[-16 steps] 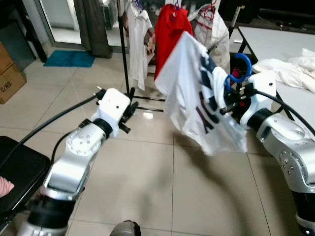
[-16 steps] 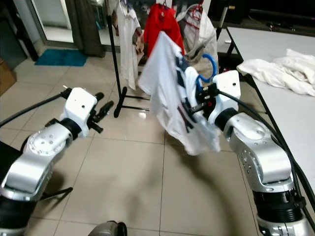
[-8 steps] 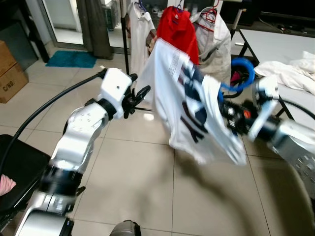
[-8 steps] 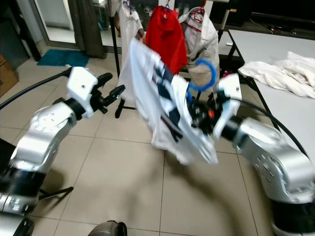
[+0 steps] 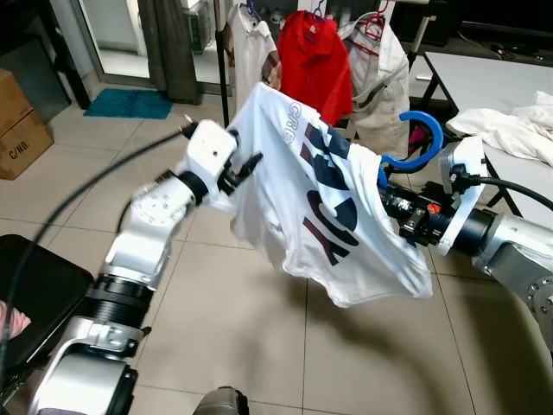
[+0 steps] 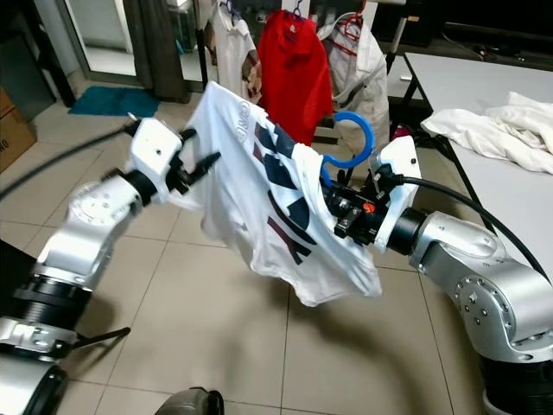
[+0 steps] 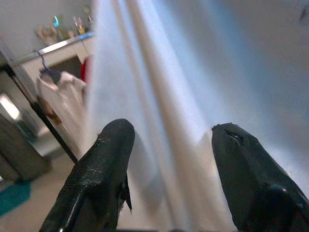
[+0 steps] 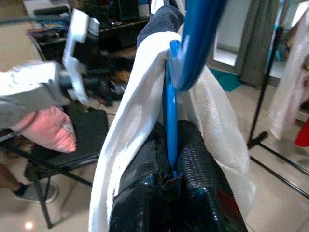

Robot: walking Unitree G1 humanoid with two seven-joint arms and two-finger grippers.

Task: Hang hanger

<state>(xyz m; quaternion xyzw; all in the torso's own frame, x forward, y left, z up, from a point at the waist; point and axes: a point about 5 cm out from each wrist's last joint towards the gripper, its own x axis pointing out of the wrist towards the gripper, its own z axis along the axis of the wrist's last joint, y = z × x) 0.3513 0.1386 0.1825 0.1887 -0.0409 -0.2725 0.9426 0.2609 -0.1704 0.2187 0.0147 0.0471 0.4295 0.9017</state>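
Two claws: right claw [image 8: 166,169] clamped on blue hanger [image 5: 413,143]; left claw [image 7: 169,145] apart against white shirt [image 5: 320,207].

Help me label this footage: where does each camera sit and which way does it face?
Left and right eye views: head, looking forward and down at both arms, the white shirt on the blue hanger, the garment rack.
Left wrist view: along the open left hand, against the shirt.
Right wrist view: along the right hand, shut on the hanger.
All share the shirt.
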